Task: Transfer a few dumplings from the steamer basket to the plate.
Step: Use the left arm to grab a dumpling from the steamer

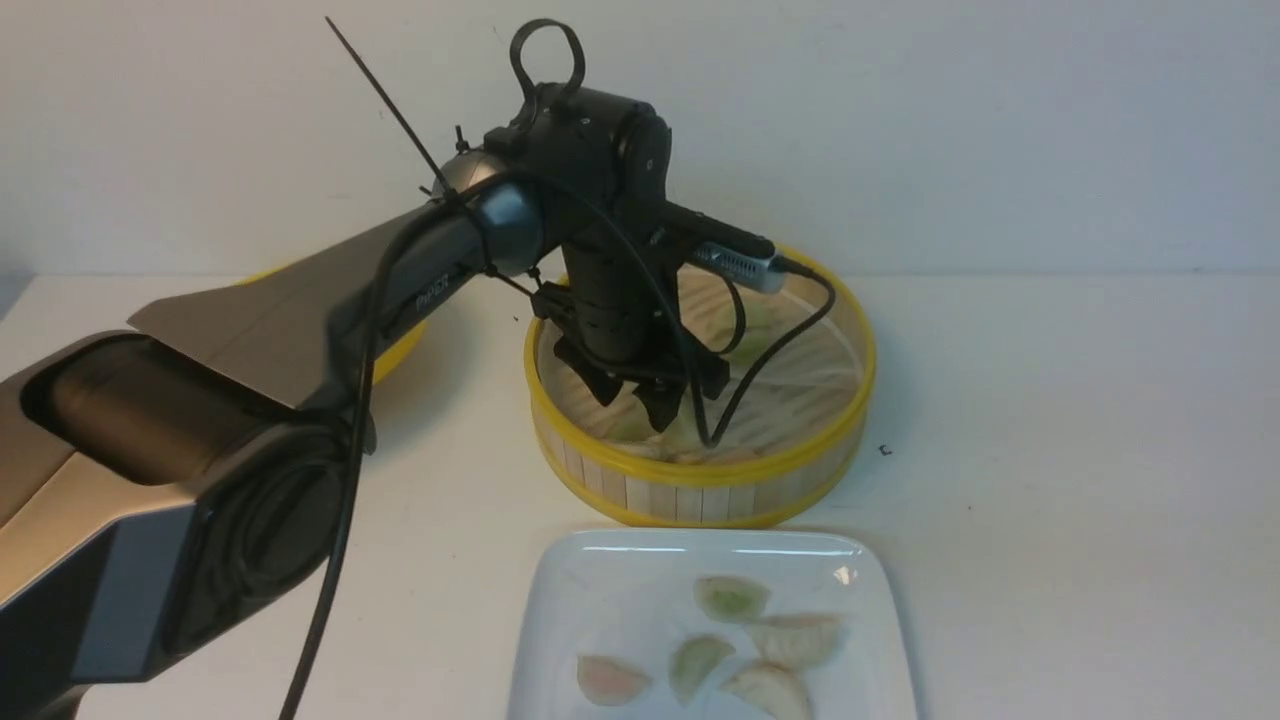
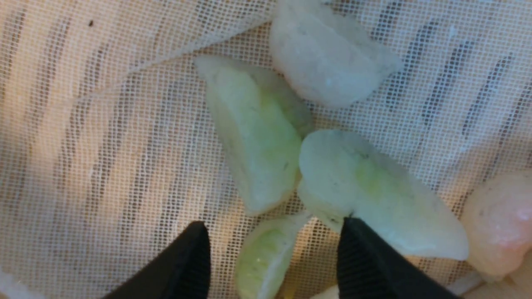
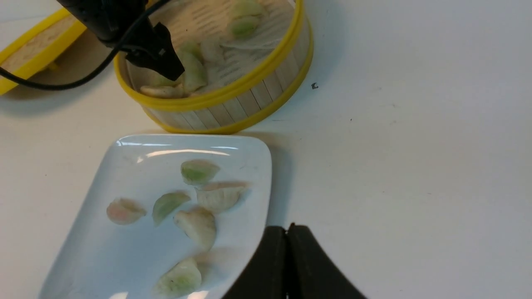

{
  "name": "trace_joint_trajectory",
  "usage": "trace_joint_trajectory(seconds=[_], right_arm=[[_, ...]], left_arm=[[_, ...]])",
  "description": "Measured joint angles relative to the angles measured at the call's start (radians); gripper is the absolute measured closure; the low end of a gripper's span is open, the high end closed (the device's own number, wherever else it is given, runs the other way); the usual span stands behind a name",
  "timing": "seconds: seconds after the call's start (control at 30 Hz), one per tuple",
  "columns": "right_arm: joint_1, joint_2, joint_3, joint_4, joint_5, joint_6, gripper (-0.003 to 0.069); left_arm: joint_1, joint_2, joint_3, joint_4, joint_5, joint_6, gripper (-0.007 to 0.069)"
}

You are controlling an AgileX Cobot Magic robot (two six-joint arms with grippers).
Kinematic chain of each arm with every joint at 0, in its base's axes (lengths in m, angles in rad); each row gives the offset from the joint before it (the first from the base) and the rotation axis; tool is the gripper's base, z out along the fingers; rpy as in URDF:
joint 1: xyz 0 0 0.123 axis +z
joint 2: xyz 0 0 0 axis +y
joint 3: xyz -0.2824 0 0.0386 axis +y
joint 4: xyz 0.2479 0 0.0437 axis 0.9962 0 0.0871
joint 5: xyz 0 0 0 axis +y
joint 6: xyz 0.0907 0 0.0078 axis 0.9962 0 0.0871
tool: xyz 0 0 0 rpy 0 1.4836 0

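Observation:
The steamer basket point(image 1: 700, 492) stands mid-table, lined with white mesh cloth. My left gripper point(image 1: 635, 405) is down inside its near-left part, open and empty. In the left wrist view the gripper point(image 2: 274, 232) straddles a small pale green dumpling point(image 2: 259, 259). One fingertip point(image 2: 361, 249) touches a larger green dumpling point(image 2: 374, 191). Another green dumpling point(image 2: 257, 141), a white one point(image 2: 324, 58) and a pinkish one point(image 2: 498, 224) lie close by. The white plate point(image 1: 590, 610) in front of the basket holds several dumplings point(image 1: 732, 598). My right gripper point(image 3: 287, 232) is shut and empty, held high above the table.
The shallow yellow-rimmed lid point(image 1: 405, 345) lies at the back left, mostly behind my left arm; it also shows in the right wrist view point(image 3: 33, 54). A black cable point(image 1: 770, 350) loops from the left wrist over the basket. A small dark speck point(image 1: 884, 450) lies right of the basket.

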Motion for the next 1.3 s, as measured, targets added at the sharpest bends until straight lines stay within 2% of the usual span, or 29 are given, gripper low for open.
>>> trace_joint_trajectory(seconds=[0.23, 0.6, 1.13, 1.23, 1.3], right_arm=[[0.000, 0.000, 0.000, -0.001, -0.003, 0.000, 0.0673], [0.000, 0.000, 0.000, -0.001, -0.004, 0.000, 0.0673], [0.000, 0.000, 0.000, 0.008, -0.046, 0.000, 0.0673], [0.000, 0.000, 0.000, 0.022, -0.046, 0.000, 0.0673], [0.000, 0.000, 0.000, 0.022, -0.046, 0.000, 0.0673]], left_arm=[[0.000, -0.047, 0.019, 0.000, 0.000, -0.008, 0.0295], [0.000, -0.056, 0.090, -0.004, -0.005, 0.009, 0.0295], [0.001, -0.018, 0.087, -0.019, -0.033, 0.011, 0.0295], [0.001, 0.002, 0.087, -0.038, -0.033, 0.011, 0.0320], [0.001, 0.003, 0.087, -0.041, -0.029, 0.012, 0.0411]])
